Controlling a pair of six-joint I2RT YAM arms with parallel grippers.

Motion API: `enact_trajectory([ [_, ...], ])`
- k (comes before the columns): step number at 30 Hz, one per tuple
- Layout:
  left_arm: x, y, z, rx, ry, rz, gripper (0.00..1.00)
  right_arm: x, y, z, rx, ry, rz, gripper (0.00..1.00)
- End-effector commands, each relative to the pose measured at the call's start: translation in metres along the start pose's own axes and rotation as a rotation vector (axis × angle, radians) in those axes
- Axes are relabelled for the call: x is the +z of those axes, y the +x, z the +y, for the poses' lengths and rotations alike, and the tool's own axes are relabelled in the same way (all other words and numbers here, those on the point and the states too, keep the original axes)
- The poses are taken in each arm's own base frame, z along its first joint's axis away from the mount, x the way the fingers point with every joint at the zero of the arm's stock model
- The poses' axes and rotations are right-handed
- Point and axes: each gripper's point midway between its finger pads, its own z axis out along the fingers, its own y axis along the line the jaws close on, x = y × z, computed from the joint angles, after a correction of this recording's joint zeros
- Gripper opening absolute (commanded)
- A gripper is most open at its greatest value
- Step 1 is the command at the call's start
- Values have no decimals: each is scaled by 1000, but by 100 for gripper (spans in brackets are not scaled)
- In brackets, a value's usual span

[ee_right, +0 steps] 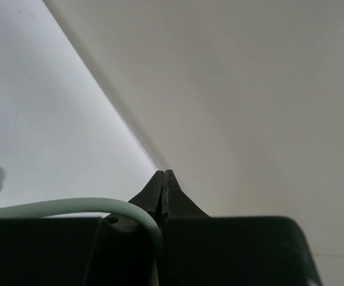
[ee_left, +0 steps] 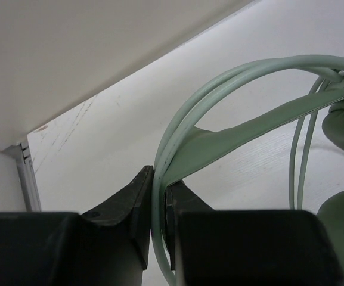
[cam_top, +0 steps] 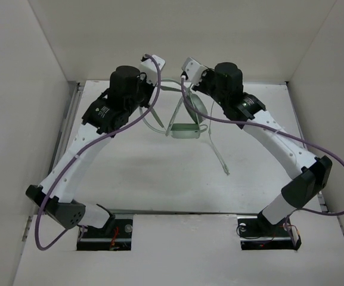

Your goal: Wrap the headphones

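Left fingers (ee_left: 137, 199) clamp loops of the pale mint-green over-ear headphones' (cam_top: 186, 128) thin cable (cam_top: 219, 156); right fingers (ee_right: 176, 202) are pressed together. A tail trails loose over the white counter (cam_top: 160, 179), so wrapping seems unfinished.

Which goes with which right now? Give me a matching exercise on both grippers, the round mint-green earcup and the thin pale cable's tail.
1 left gripper
2 right gripper
3 round mint-green earcup
4 thin pale cable's tail

A trails toward the white table's near edge
B between the two white arms
C shut on thin curved headband and cable
D fingertips shut together

Pairs: 1-C, 2-D, 3-B, 4-A
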Motion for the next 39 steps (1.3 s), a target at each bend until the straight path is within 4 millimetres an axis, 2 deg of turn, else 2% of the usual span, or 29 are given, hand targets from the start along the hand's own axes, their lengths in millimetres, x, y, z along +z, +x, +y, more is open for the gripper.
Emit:
enact_trajectory([
  [1,-53,-70,2,-138,76,-230,0,3,1,-11,146,31,-47,4],
  [3,-65,-84,-6,-167,130,-266,0,5,4,-2,227,-29,-56,4],
  [6,-80,-99,-18,-228,230,-297,0,2,-5,4,362,-125,-104,5],
  [8,-88,-108,-25,-269,291,-308,0,-5,-16,9,448,-201,-151,7],
  [14,-107,-134,-34,-329,405,-347,0,-37,-59,38,790,-555,-296,10],
  [19,-115,-163,-29,-399,433,-401,0,-71,-87,68,1013,-854,-372,14],
  [24,-119,-186,-17,-444,426,-460,1,-93,-97,93,1214,-1081,-397,20],
  [27,-117,-193,-5,-475,390,-489,1,-102,-97,118,1323,-1179,-386,27],
  [32,-114,-210,45,-531,212,-577,1,-121,-101,160,1397,-1312,-353,36],
  [38,-120,-220,101,-604,27,-662,1,-140,-114,196,1397,-1441,-300,40],
  [39,-120,-219,104,-608,16,-663,1,-141,-116,197,1399,-1447,-299,41],
])
